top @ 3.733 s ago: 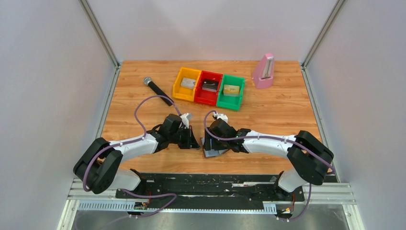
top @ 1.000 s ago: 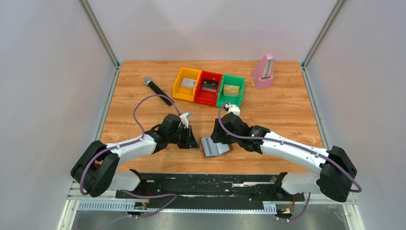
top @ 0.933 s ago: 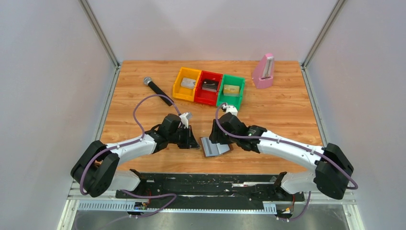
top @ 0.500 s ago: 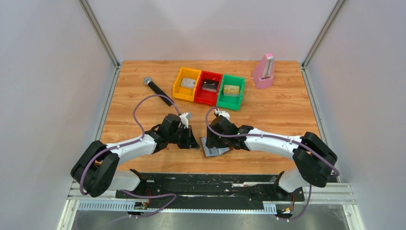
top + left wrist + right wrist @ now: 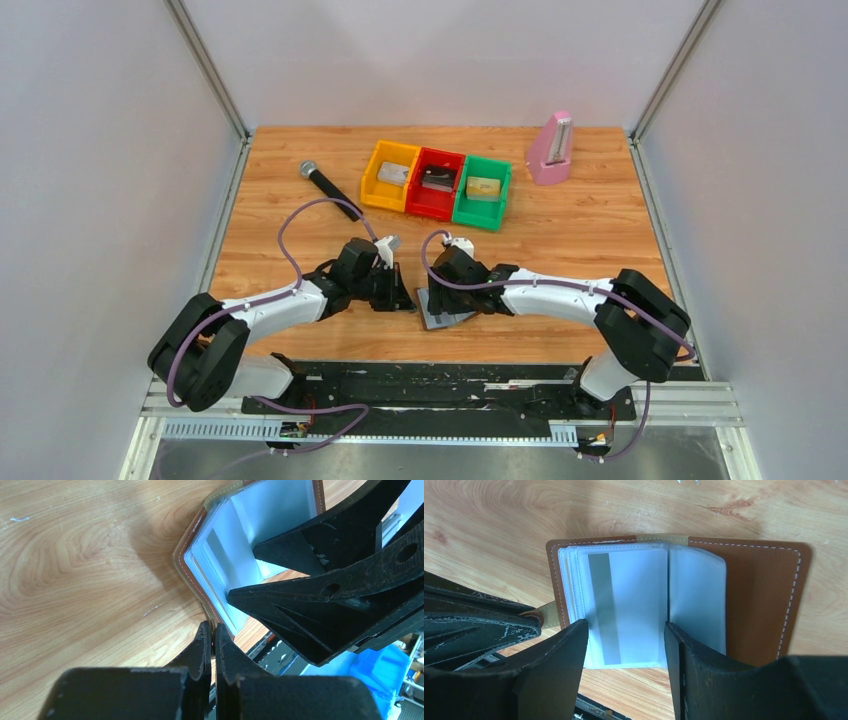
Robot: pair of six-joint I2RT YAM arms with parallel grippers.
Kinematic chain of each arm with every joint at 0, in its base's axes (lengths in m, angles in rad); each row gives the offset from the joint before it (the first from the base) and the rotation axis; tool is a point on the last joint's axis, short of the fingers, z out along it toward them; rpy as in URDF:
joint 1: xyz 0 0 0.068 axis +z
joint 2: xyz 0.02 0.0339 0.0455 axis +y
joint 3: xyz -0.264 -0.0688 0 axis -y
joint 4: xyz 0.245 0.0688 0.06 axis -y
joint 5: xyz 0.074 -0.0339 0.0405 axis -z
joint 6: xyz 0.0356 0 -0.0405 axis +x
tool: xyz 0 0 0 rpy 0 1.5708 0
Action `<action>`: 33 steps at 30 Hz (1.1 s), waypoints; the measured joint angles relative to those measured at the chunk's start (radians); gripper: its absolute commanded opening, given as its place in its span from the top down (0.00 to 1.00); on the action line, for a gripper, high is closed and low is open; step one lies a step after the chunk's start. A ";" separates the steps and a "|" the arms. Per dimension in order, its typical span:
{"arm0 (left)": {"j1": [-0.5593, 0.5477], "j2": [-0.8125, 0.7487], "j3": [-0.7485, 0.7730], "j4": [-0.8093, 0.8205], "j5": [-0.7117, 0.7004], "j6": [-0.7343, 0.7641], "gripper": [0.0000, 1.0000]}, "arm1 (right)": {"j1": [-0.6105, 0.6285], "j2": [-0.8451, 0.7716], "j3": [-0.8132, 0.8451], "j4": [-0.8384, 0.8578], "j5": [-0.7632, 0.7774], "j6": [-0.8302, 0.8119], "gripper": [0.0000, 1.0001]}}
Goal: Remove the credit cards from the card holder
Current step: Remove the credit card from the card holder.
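Observation:
The card holder [image 5: 443, 312] lies open on the table near the front edge, brown rim and light-blue clear sleeves [image 5: 634, 595]. A card with a grey stripe [image 5: 603, 605] sits in the left sleeve. My left gripper [image 5: 405, 298] is shut on the holder's brown left edge [image 5: 197, 575], with the jaws pinched together at the tips [image 5: 214, 639]. My right gripper [image 5: 440, 292] is open just above the holder, its fingers [image 5: 559, 660] straddling the left sleeve's lower edge [image 5: 626, 647]. It holds nothing.
A yellow bin [image 5: 390, 175], a red bin [image 5: 435, 184] and a green bin [image 5: 482, 192] stand in a row at the back, each with a card inside. A black microphone [image 5: 326, 183] lies to their left. A pink metronome [image 5: 550, 148] stands at the back right.
My right gripper, lifted back toward the green bin a second ago, has come forward and down over the open holder. The left arm has not moved.

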 measured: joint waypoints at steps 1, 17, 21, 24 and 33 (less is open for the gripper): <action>0.000 0.000 0.000 -0.003 0.000 0.000 1.00 | 0.002 0.002 0.000 0.003 0.001 0.000 0.40; 0.000 0.000 0.000 -0.011 0.000 0.002 1.00 | 0.013 0.004 0.002 0.005 0.005 -0.003 0.46; 0.000 0.000 0.000 -0.011 0.000 0.002 1.00 | 0.013 -0.002 0.002 0.004 0.008 -0.004 0.42; 0.000 0.000 0.000 -0.011 0.000 0.002 1.00 | 0.013 -0.006 0.002 0.002 0.009 -0.007 0.41; 0.000 0.000 0.000 -0.011 0.000 0.002 1.00 | 0.023 -0.008 0.009 -0.011 0.016 -0.016 0.40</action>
